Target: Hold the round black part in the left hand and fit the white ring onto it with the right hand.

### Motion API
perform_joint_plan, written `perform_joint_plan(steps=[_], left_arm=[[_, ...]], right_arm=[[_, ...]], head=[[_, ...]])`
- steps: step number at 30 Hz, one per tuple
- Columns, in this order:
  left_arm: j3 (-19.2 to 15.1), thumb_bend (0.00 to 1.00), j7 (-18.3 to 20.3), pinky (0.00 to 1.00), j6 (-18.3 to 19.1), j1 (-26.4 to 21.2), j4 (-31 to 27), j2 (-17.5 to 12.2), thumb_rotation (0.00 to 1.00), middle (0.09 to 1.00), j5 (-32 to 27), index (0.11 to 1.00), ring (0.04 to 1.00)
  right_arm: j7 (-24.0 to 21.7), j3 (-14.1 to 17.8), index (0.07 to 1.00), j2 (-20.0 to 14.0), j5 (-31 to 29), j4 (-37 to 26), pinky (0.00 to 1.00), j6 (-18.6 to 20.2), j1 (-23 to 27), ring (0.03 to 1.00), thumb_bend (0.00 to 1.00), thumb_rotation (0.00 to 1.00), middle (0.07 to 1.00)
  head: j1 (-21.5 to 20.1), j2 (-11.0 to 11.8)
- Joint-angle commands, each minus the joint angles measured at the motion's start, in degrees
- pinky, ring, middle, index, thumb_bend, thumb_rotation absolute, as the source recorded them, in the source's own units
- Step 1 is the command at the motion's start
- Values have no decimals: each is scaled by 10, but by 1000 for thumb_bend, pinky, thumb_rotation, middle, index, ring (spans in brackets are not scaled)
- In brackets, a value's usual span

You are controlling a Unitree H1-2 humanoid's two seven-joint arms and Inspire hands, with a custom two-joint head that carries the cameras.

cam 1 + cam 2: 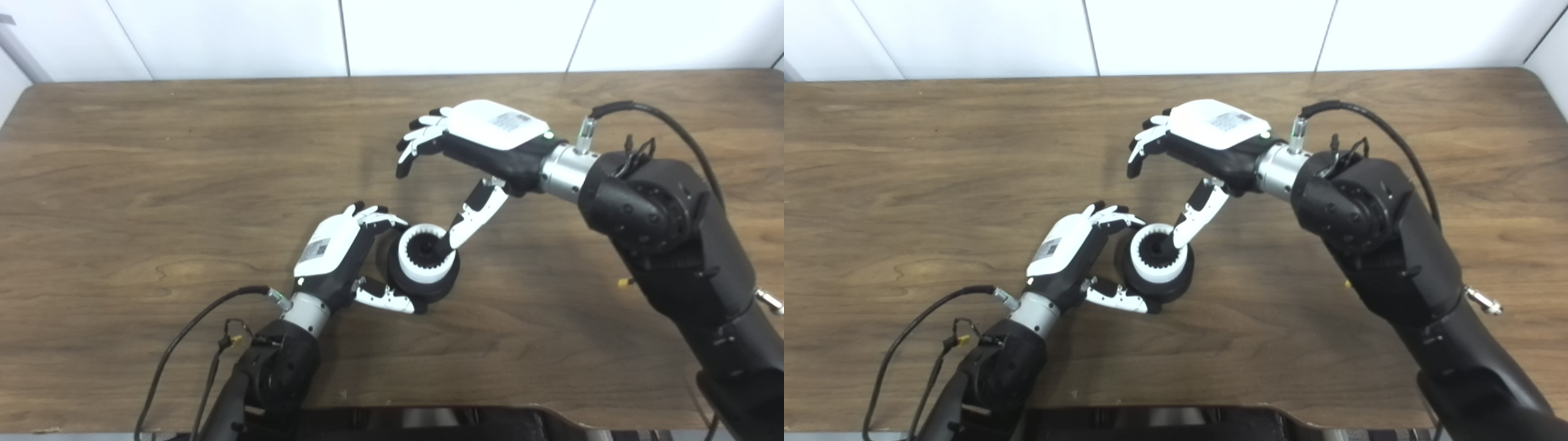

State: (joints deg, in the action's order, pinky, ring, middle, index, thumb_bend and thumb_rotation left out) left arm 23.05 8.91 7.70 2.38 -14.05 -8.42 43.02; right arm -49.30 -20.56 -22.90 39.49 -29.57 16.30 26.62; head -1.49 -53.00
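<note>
as left hand point(334, 254) grips, white ring point(424, 254) faces up

Your left hand point(1069, 254) grips the round black plastic part point(1159, 278); the toothed white ring point(1156, 254) seems seated, right hand's point(1206, 144) thumb touching it.

left hand point(334, 251) wrapped round left side of black part point(429, 288), right hand point(484, 144) thumb blocking white ring point(422, 257) top, far and left stretches of table point(153, 171) bare, near-right side open
</note>
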Motion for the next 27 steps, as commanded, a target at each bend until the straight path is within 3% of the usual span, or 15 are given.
perform_joint_plan(steps=[1,12,14,17,22,27], left_arm=[[2,524,3,1000,-4,-4,9,-3,59,784,2,481,889],[2,521,12,1000,8,-5,4,-11,80,785,18,492,878],[3,843,13,1000,12,-7,4,-12,253,783,24,594,868],[4,971,25,1000,25,-10,0,-12,339,798,34,676,874],[8,1000,58,1000,47,-16,-6,-17,412,850,50,790,908],[6,1000,62,1000,50,-17,-7,-16,445,872,55,868,909]], right_arm=[[-1,16,733,-12,-2,-24,1000,12,26,952,1000,394,877],[-13,27,749,-33,-1,-36,992,36,13,951,1000,404,881],[-12,27,751,-35,-1,-36,995,39,10,953,1000,404,882],[-11,29,753,-34,-3,-37,1000,42,8,958,1000,408,884],[-11,30,757,-34,0,-35,1000,43,7,962,1000,425,890],[-7,31,756,-34,2,-33,999,41,6,958,1000,431,890]], head=[[-1,1],[-3,4],[-3,5],[-3,5],[-3,8],[-4,7]])
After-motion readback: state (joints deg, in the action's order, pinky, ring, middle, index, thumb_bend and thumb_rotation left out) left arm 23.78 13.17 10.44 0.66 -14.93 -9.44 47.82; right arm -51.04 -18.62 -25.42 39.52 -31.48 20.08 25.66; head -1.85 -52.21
